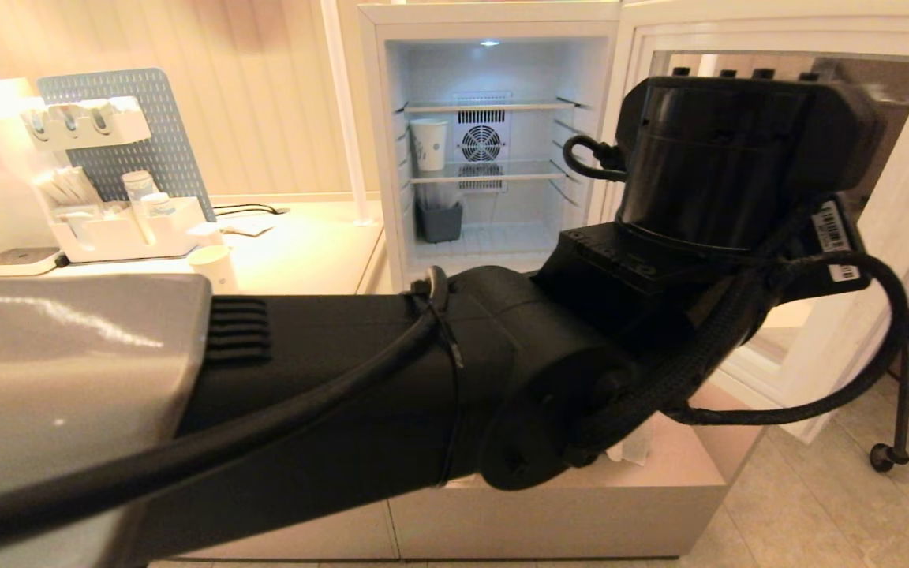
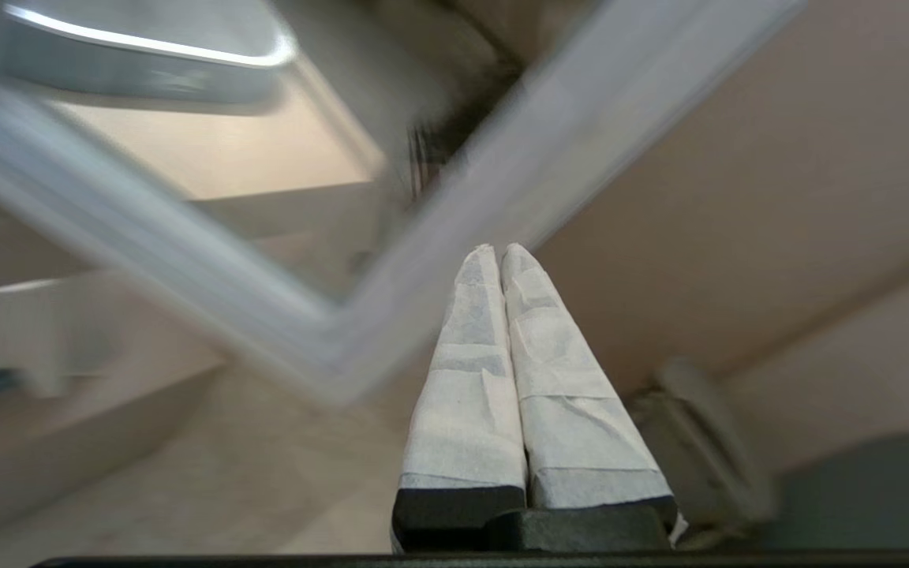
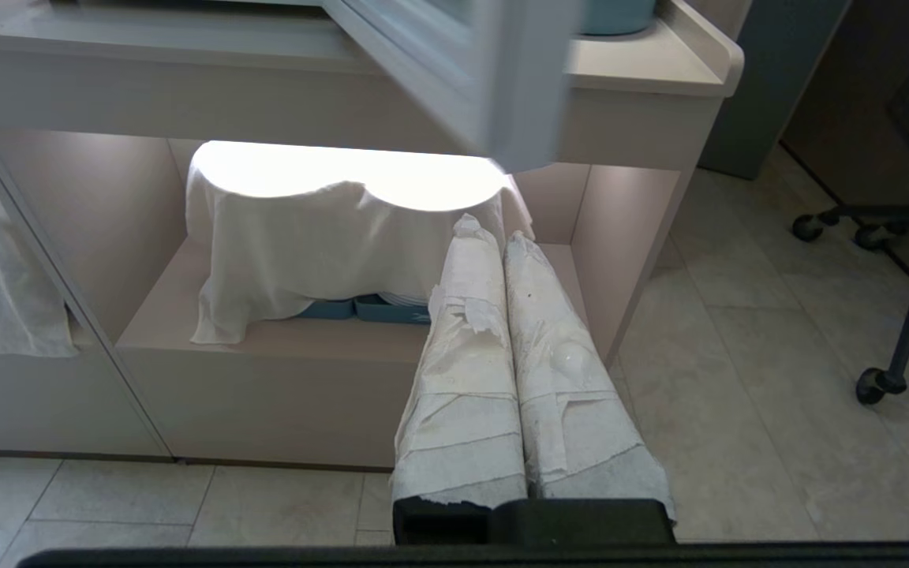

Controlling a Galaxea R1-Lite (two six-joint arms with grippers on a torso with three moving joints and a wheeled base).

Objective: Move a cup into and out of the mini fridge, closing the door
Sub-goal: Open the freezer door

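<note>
On the fridge's middle shelf, left side, the cup stands upright with the door swung wide to the right. I judge the step in hand is pushing it further open: I would set the left gripper, pressed together and holding nothing, flat against the door frame away from the hinge and push in a slow arc, clear of the glass. My left arm reaches across the head view toward the door; the right gripper, also pressed together and holding nothing, hangs low by the cabinet.
</note>
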